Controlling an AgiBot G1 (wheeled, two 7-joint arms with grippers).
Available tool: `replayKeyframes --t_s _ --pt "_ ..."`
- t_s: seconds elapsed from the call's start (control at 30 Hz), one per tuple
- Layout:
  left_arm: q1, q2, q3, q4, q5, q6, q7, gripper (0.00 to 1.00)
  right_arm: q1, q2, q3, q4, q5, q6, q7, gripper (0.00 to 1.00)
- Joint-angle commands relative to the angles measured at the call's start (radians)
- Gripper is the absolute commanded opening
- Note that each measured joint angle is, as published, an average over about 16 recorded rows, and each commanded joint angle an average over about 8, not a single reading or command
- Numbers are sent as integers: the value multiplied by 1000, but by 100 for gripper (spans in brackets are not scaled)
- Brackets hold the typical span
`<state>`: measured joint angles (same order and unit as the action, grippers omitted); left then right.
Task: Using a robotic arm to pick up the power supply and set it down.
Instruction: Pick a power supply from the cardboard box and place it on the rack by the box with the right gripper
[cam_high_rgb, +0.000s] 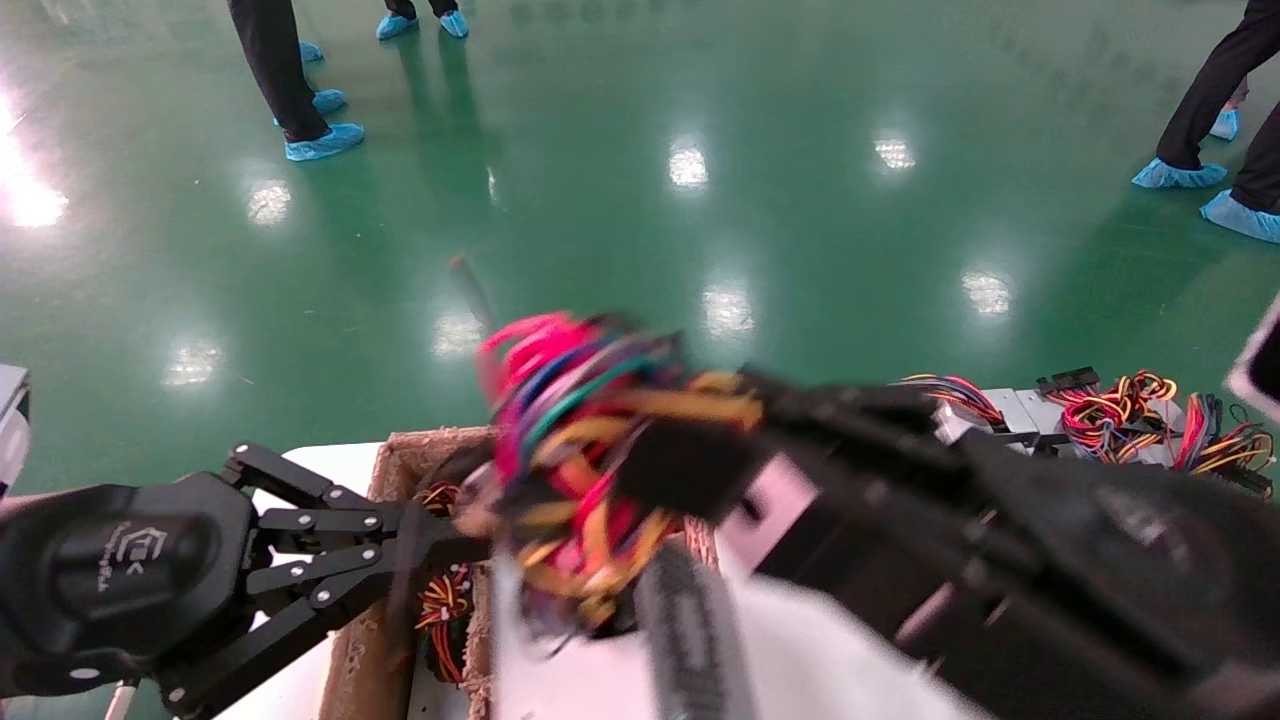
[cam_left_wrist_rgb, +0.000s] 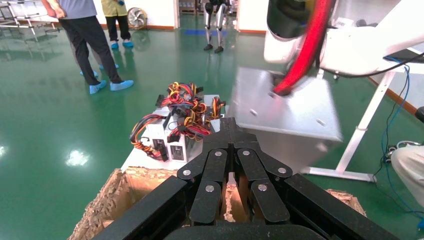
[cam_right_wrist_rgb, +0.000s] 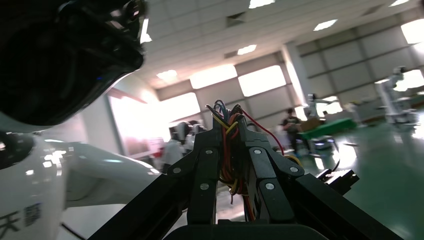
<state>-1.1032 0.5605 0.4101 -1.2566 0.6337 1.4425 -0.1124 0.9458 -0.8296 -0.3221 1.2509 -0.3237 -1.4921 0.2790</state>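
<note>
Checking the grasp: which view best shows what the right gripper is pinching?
Right wrist view: the right gripper is shut on the cable bundle. Head view shows the bundle blurred. Left wrist view shows the power supply's silver case hanging, plus the shut left gripper.

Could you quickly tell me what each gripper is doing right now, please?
Left gripper: fingers closed, holding nothing, over the cardboard box.
Right gripper: fingers closed on the power supply's wires, lifted in the air.

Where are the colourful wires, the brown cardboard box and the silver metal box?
Colourful wire bundle (cam_high_rgb: 575, 400), head view: middle of the loops.
Brown cardboard box (cam_high_rgb: 375, 640), head view: left wall.
Silver metal power supply (cam_left_wrist_rgb: 287, 112), left wrist view: flat face.
</note>
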Motion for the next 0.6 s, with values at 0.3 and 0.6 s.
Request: replayKeyframes --t_s 0.3,0.6 --pt "0 0 0 0 0 0 0 0 -87 150 104 0 66 62 -23 0" --pt "0 0 0 0 0 0 0 0 -227 278 213 -7 124 142 -77 0"
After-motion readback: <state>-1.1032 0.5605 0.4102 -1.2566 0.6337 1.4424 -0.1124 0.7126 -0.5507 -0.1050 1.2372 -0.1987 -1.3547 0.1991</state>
